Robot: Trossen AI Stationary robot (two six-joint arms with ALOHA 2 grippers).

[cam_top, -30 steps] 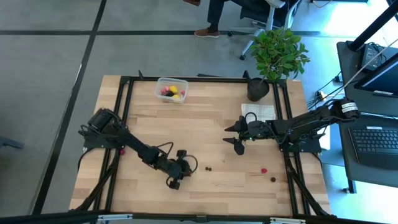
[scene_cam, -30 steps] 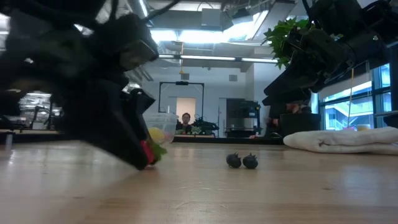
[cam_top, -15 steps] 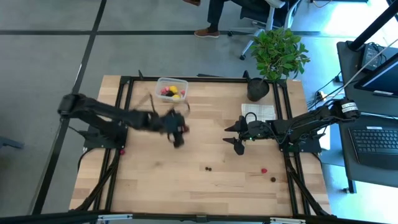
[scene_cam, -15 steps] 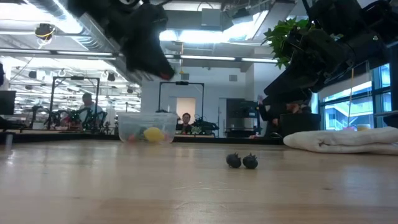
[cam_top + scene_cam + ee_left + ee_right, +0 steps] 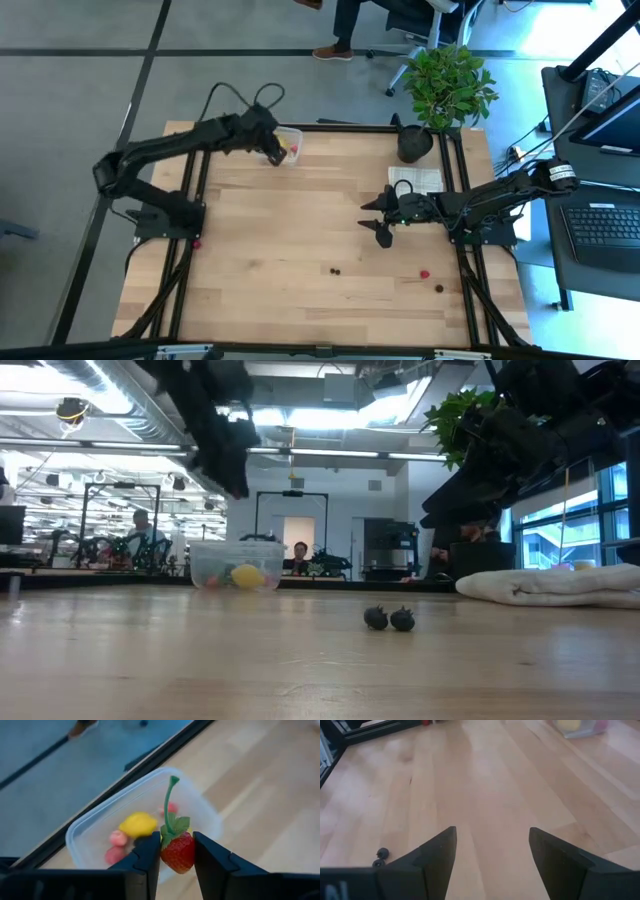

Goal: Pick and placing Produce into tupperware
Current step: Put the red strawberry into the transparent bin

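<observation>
Clamped between the left gripper [image 5: 176,851] fingers is a small red strawberry [image 5: 178,851] with a green stem, held above the near edge of the clear tub [image 5: 80,832], which sits at the table's far edge toward the left. Judging by this, the arm is at the drop-off stage for this piece, and letting go over the tub's opening looks like what comes next. Inside the tub already lie a yellow lemon [image 5: 138,824] and a few pink and red berries [image 5: 118,837], so part of the job is done. Left on the table are two dark berries [image 5: 333,269] close together near the middle front, plus a red berry [image 5: 424,273] and another dark one [image 5: 439,288] toward the front right. Off to the right, the right gripper [image 5: 492,852] hangs over bare wood with its fingers spread wide and nothing between them, beside the white cloth [image 5: 416,178].
</observation>
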